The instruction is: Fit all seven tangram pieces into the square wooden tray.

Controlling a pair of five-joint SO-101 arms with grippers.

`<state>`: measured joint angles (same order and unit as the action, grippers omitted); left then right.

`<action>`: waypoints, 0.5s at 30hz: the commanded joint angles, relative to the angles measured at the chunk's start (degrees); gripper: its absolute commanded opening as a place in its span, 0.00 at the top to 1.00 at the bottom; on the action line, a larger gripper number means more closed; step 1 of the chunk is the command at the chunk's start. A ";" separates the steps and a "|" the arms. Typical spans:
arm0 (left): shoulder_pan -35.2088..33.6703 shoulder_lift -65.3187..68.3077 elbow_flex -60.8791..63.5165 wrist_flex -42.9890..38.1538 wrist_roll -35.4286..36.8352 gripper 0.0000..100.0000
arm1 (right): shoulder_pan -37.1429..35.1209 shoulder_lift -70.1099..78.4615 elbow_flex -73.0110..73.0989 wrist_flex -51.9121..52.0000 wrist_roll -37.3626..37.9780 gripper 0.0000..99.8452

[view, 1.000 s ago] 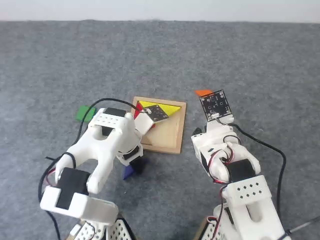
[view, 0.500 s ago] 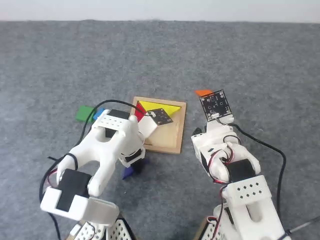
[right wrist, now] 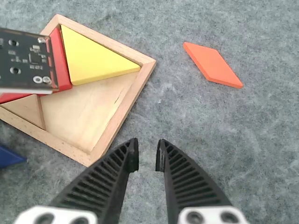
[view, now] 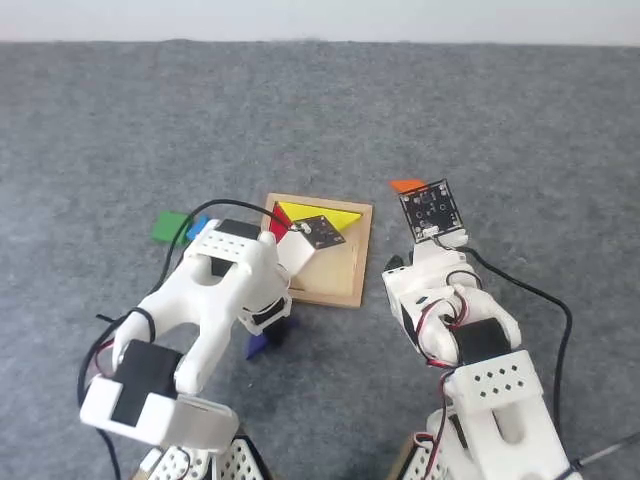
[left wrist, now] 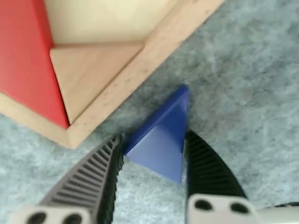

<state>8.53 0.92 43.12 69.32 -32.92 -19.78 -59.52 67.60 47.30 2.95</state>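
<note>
**Position of the piece between the fingers.** The dark blue triangle (left wrist: 161,135) is between the left arm's fingers (left wrist: 100,172), not yet clamped, with one finger at each side. It is over the grey bench (left wrist: 243,70), just outside a corner of the wooden tray (left wrist: 154,51). Whether it rests on the bench or is clear of it cannot be told.

The right arm's fingers (right wrist: 117,172) stand a narrow gap apart and hold nothing. They are above the bench, near the tray's rim.

**Count: seven pieces.**
- **In the tray, three:**
  - one yellow triangle (right wrist: 93,60)
  - one red piece (right wrist: 63,65), touching the yellow triangle
  - one plain wood-coloured triangle (left wrist: 88,70), set against the red piece
- **Outside the tray, four:**
  - the dark blue triangle
  - one orange parallelogram (right wrist: 212,70), well apart from the tray on the right arm's side
  - one green piece (view: 170,225), on the left arm's side
  - one lighter blue piece (view: 198,228), just beside the green piece

Part of the tray floor is bare.
</note>
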 commanded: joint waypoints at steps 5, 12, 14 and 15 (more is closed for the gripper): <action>0.44 -8.70 0.40 4.66 0.79 0.86 | 0.66 0.04 -2.99 -0.84 -0.09 0.91; 0.44 -22.68 1.98 10.46 0.62 0.86 | 0.66 0.04 -2.99 -0.84 -0.09 0.91; 0.62 -24.44 4.26 10.29 0.53 0.86 | 0.66 0.04 -2.99 -0.84 -0.09 0.91; 1.23 -24.79 5.41 9.93 0.53 0.86 | 0.66 0.04 -2.99 -0.84 -0.09 0.91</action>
<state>8.62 -18.86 46.02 78.55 -32.57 -19.78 -59.52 67.60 47.30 2.95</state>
